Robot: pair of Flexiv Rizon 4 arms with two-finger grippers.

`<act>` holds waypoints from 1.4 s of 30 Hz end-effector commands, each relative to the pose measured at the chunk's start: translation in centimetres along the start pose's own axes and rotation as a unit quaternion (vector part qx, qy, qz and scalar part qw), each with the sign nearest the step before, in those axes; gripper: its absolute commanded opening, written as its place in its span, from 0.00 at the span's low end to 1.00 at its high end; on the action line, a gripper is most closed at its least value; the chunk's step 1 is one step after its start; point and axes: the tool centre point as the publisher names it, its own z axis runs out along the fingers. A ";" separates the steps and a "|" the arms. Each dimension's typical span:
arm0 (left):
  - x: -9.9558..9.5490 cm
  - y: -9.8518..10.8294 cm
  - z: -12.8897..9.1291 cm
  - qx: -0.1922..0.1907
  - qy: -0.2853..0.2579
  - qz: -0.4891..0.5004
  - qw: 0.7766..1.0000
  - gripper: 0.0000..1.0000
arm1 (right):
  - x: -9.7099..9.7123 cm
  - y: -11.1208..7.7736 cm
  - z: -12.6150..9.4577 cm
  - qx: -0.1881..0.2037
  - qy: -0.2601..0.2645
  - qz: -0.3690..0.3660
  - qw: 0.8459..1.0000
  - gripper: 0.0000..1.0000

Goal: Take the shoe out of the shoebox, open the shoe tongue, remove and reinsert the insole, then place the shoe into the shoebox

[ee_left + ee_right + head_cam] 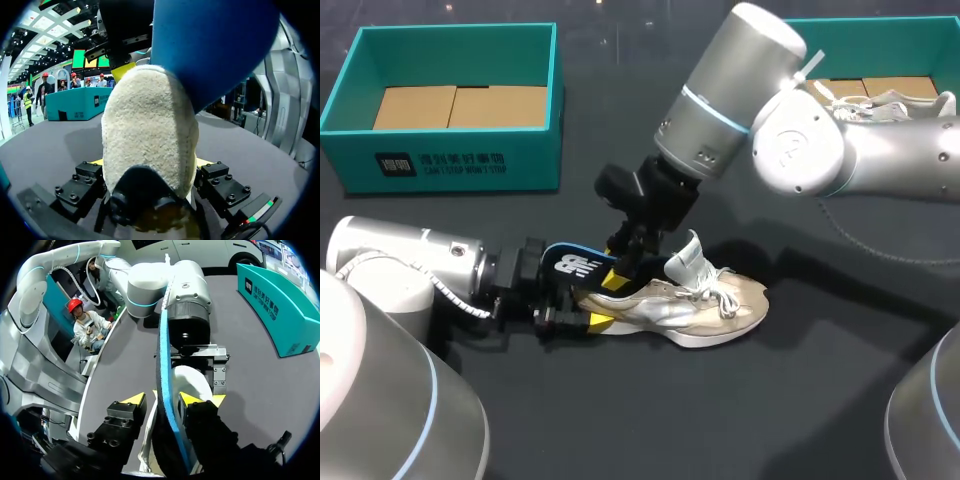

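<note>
- Presently, the shoe (690, 305) lies on the table (800, 400), its heel clamped by the left gripper (582, 314).
- The insole (570, 265) stands between the right gripper's (625, 262) parted fingers, with a gap on one side.
- Count: two shoeboxes (450, 160) (880, 30), a second shoe (880, 103) in the right one; one insole.

dark table (650, 425), shoe (692, 305), teal shoebox (450, 160), another shoebox (890, 22)
</note>
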 end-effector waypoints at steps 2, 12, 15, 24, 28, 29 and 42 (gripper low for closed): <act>0.1 0.1 0.1 -0.001 -0.001 0.000 1.000 0.00 | -0.2 0.4 0.6 0.000 0.002 -0.002 1.000 0.24; 0.1 0.1 0.1 -0.001 -0.001 0.000 1.000 0.00 | 0.5 1.0 0.3 -0.004 -0.007 -0.011 1.000 0.00; 0.1 0.1 0.1 -0.001 -0.001 0.000 1.000 0.00 | 0.9 1.6 -0.4 -0.005 -0.011 -0.024 1.000 0.00; 0.1 0.1 0.1 -0.001 -0.001 0.000 1.000 0.00 | 2.0 4.2 -1.9 -0.045 -0.004 -0.080 0.996 0.00; 0.1 0.1 0.1 -0.001 -0.001 0.000 1.000 0.00 | 2.0 4.2 -1.9 -0.045 -0.004 -0.080 0.996 0.00; 0.1 0.1 0.1 -0.001 -0.001 0.000 1.000 0.00 | 2.0 4.2 -1.9 -0.045 -0.004 -0.080 0.996 0.00; 0.1 0.1 0.1 -0.001 -0.001 0.000 1.000 0.00 | 2.0 8.1 -4.4 -0.090 0.006 -0.120 0.989 0.00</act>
